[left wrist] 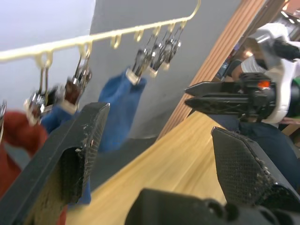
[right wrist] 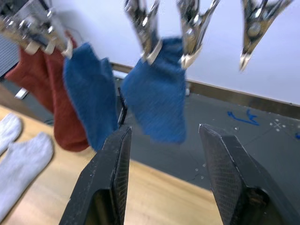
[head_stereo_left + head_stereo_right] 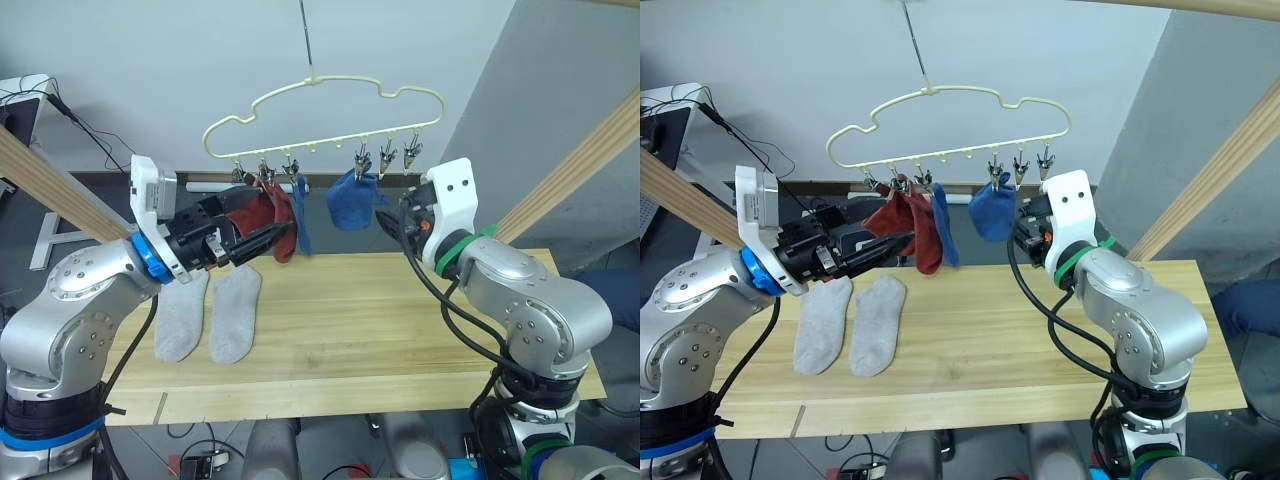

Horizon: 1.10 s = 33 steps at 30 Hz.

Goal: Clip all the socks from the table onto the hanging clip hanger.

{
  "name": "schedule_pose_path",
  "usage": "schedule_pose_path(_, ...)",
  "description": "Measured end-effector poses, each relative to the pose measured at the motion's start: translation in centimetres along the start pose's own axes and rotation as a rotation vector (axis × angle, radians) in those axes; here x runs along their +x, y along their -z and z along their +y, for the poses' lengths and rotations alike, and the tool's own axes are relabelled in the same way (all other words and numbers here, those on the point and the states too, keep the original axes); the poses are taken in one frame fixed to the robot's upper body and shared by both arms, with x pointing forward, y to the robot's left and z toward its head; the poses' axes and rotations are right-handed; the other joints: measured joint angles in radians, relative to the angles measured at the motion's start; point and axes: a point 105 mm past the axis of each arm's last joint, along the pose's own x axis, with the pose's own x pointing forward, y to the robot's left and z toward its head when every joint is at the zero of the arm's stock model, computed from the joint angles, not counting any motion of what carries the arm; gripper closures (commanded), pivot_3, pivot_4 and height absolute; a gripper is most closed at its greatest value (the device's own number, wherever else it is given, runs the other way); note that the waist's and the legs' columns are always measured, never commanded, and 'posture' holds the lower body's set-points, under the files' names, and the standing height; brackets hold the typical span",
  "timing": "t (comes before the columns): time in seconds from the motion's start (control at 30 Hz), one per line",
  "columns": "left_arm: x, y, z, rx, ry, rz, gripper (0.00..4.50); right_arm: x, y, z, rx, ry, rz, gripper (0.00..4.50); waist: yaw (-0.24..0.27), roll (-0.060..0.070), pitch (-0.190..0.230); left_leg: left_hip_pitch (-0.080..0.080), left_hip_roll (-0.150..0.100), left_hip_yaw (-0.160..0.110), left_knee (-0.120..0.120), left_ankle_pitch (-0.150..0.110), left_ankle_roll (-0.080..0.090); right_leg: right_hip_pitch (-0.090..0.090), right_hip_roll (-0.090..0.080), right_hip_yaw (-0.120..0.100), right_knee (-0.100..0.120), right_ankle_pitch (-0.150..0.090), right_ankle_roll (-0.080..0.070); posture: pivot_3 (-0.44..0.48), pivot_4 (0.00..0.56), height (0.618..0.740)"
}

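In the left eye view, the clip hanger (image 3: 325, 115) hung at 12 o'clock above the desk (image 3: 400, 330). Two rust red socks (image 3: 268, 222) and a blue sock (image 3: 301, 215) hung from its left clips, and a second blue sock (image 3: 350, 200) from clips right of centre. Two light grey socks (image 3: 208, 312) lay side by side on the desk at 8 o'clock. The left pincer (image 3: 285, 236) reached toward the red socks; its fingers' spread could not be judged here. The right pincer (image 3: 386, 215) sat just beside the second blue sock.

In the left wrist view, the left pincer (image 1: 159, 136) stood released, fingers wide apart and grasping nothing, with the right pincer's fingers (image 1: 213, 98) lying close together beyond.

In the right wrist view, the right pincer (image 2: 164, 136) appeared spread and empty, just before the second blue sock (image 2: 157, 93).
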Motion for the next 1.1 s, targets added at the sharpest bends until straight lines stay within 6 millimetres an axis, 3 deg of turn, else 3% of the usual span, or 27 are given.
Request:
schedule_pose_path(0.43, 0.9, -0.5, -0.6, -0.01, 0.049, -0.002, 0.49, 1.6, -1.8, -0.1, 0.01, 0.034, -0.009, 2.17, -0.006, 0.001, 0.028, -0.002, 0.0, 0.0, 0.0, 0.0, 0.0, -0.002, 0.0, 0.0, 0.0, 0.0, 0.001, -0.254, 0.404, 0.74)
schedule_pose_path(1.1, 1.2, -0.5, -0.5, -0.015, 0.013, 0.01, 0.49, 4.0, -4.0, -0.8, 0.011, 0.04, -0.055, 2.17, -0.005, 0.001, 0.033, -0.011, 0.0, 0.0, 0.0, 0.0, 0.0, -0.01, -0.001, -0.001, 0.0, 0.001, -0.002, -0.238, 0.397, 0.74)
